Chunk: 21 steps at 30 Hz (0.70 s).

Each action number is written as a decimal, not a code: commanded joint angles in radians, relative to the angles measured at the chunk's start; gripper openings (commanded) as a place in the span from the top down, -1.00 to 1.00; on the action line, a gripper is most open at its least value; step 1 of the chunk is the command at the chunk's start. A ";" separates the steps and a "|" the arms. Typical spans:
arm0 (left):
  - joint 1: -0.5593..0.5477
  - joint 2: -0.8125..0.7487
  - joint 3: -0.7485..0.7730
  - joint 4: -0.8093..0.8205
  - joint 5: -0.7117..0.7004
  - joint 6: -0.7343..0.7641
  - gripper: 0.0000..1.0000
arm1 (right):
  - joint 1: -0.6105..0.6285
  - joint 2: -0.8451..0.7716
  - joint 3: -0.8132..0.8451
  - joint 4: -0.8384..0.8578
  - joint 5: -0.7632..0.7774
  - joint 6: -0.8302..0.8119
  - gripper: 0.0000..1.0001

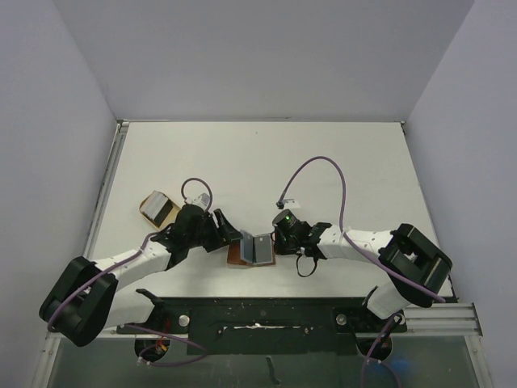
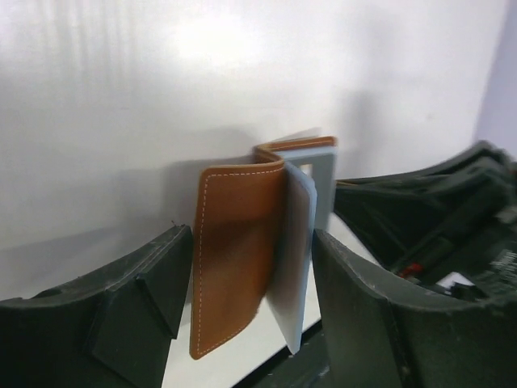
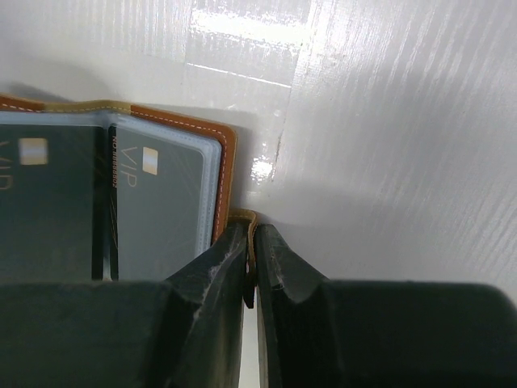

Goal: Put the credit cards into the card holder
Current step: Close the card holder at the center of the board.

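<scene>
2 credit cards (image 3: 161,210) sat sleeved in the card holder (image 3: 227,162), one reading "VIP"; right gripper (image 3: 252,267) pinched its tab, left gripper (image 2: 249,250) gaped around its cover.

The card holder (image 1: 252,249) lies open in front of me, brown leather outside with pale stitching, pale blue sleeves inside, its thin tan tab pinched in my right gripper (image 3: 250,234). Two grey credit cards (image 3: 157,218) marked VIP sit in adjacent sleeves

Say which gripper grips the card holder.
The right gripper, shut on the tan tab of the card holder; the left gripper stands open around its raised flap.
</scene>
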 commanded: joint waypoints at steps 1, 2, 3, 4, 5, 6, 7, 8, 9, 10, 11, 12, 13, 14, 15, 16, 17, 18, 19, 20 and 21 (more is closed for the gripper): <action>-0.015 -0.041 0.012 0.239 0.167 -0.133 -0.15 | 0.020 0.040 0.001 0.002 -0.017 0.008 0.82; -0.017 -0.043 0.011 0.255 0.173 -0.144 -0.15 | 0.020 0.040 0.002 0.002 -0.016 0.009 0.82; -0.019 -0.044 0.008 0.266 0.177 -0.151 -0.15 | 0.020 0.039 0.003 0.002 -0.015 0.010 0.82; -0.020 -0.042 0.005 0.280 0.180 -0.157 -0.15 | 0.020 0.038 0.002 0.003 -0.015 0.010 0.82; -0.020 -0.040 0.000 0.295 0.185 -0.163 -0.14 | 0.021 0.037 0.004 0.004 -0.015 0.010 0.83; -0.023 -0.035 -0.005 0.315 0.192 -0.171 -0.14 | 0.021 0.037 0.006 0.002 -0.015 0.009 0.83; -0.024 -0.029 -0.015 0.342 0.199 -0.183 -0.12 | 0.021 0.036 0.011 0.000 -0.015 0.009 0.82; -0.027 -0.021 -0.021 0.368 0.206 -0.194 -0.10 | 0.021 0.036 0.014 -0.002 -0.014 0.009 0.82; -0.031 -0.012 -0.026 0.394 0.211 -0.204 -0.09 | 0.020 0.032 0.017 -0.004 -0.014 0.008 0.82; -0.037 -0.001 -0.028 0.414 0.215 -0.210 -0.08 | 0.020 0.028 0.019 -0.005 -0.014 0.008 0.80; -0.043 0.015 -0.026 0.425 0.220 -0.210 -0.06 | 0.020 0.022 0.020 -0.005 -0.011 0.008 0.78; -0.047 0.028 -0.024 0.434 0.222 -0.206 -0.03 | 0.019 0.018 0.022 -0.008 -0.009 0.008 0.74; -0.051 0.041 -0.021 0.439 0.223 -0.201 -0.02 | 0.019 0.011 0.025 -0.010 -0.007 0.009 0.71; -0.053 0.053 -0.018 0.440 0.223 -0.191 0.00 | 0.017 0.005 0.027 -0.013 -0.005 0.008 0.68; -0.055 0.066 -0.016 0.438 0.221 -0.181 0.03 | 0.016 -0.002 0.030 -0.018 -0.002 0.009 0.66; -0.055 0.078 -0.013 0.433 0.220 -0.169 0.07 | 0.016 -0.010 0.031 -0.023 -0.001 0.010 0.65; -0.054 0.093 -0.010 0.428 0.219 -0.158 0.11 | 0.015 -0.017 0.034 -0.027 0.001 0.011 0.63; -0.055 0.108 -0.008 0.420 0.218 -0.147 0.13 | 0.013 -0.027 0.035 -0.032 0.003 0.011 0.61; -0.055 0.121 -0.005 0.416 0.220 -0.139 0.15 | 0.013 -0.037 0.035 -0.037 0.005 0.013 0.59; -0.056 0.134 -0.001 0.416 0.221 -0.132 0.19 | 0.013 -0.049 0.035 -0.042 0.008 0.014 0.58; -0.057 0.144 0.000 0.417 0.220 -0.126 0.22 | 0.013 -0.061 0.034 -0.045 0.009 0.015 0.57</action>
